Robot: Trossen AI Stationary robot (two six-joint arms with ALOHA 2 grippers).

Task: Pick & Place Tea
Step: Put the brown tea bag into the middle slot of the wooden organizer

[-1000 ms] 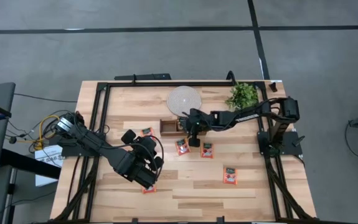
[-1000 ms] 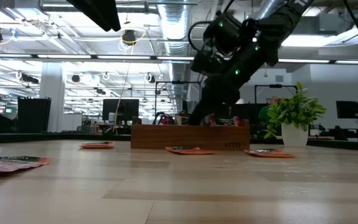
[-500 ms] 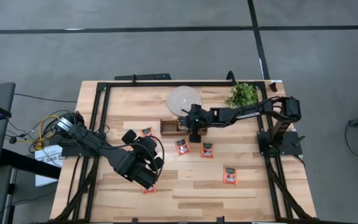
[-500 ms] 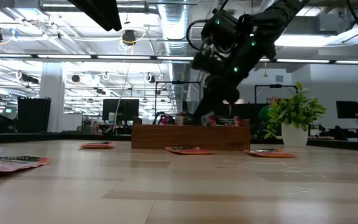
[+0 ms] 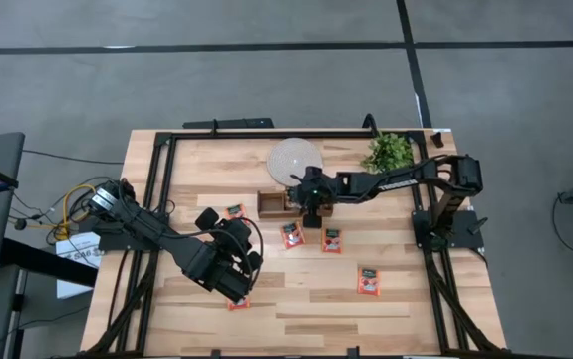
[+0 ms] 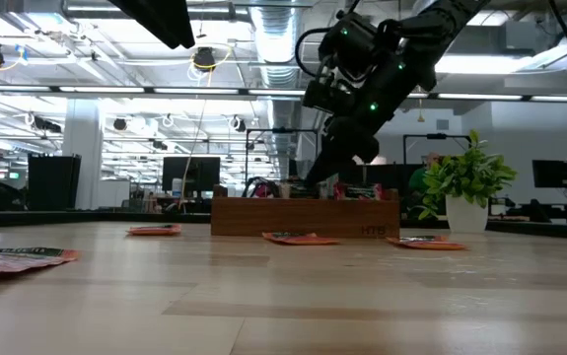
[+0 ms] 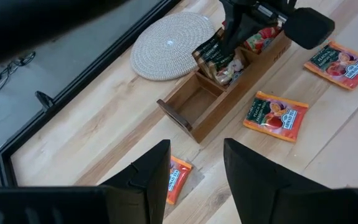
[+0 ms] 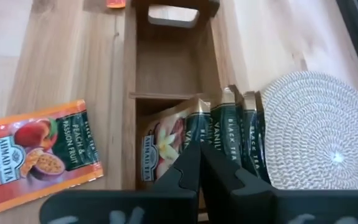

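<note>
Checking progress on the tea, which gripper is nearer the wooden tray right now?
Right. The right gripper hovers over the wooden tray; the left gripper waits well away near the table's front.

The table [image 5: 306, 299] is pale wood in butcher-block strips with a smooth, faintly shiny finish; the tray [image 7: 213, 102] is darker brown wood, matt and smooth; the round mat [image 7: 169, 45] looks like coiled woven cord, off-white and rough. The tea sachets [image 8: 42, 155] are printed paper or foil with a slight gloss; the right gripper [image 8: 197, 180] fingers [image 8: 185, 177] are matt black plastic; the frame [image 5: 266, 133] is black metal.
</note>
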